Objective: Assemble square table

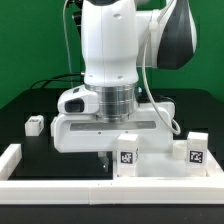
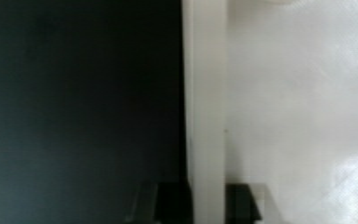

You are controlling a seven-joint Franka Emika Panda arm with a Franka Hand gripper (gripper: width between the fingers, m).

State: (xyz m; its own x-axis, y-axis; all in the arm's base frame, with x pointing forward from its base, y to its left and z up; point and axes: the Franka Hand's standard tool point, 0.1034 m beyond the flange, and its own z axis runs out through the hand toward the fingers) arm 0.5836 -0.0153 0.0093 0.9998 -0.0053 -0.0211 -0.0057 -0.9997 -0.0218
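The white square tabletop (image 2: 282,110) fills one side of the wrist view, against the black table surface. My gripper (image 2: 204,200) is shut on the tabletop's thin edge, one dark finger (image 2: 167,200) off the panel and the other over it. In the exterior view the gripper (image 1: 104,157) is down at the table, at the left end of the tabletop (image 1: 155,168). Two white tagged blocks (image 1: 127,155) (image 1: 197,150) show at the tabletop; whether they stand on it I cannot tell. A small white leg (image 1: 35,124) lies apart at the exterior view's left.
A long white border rail (image 1: 90,187) runs along the front and turns back at the exterior view's left (image 1: 10,158). Black cables hang behind the arm against a green backdrop.
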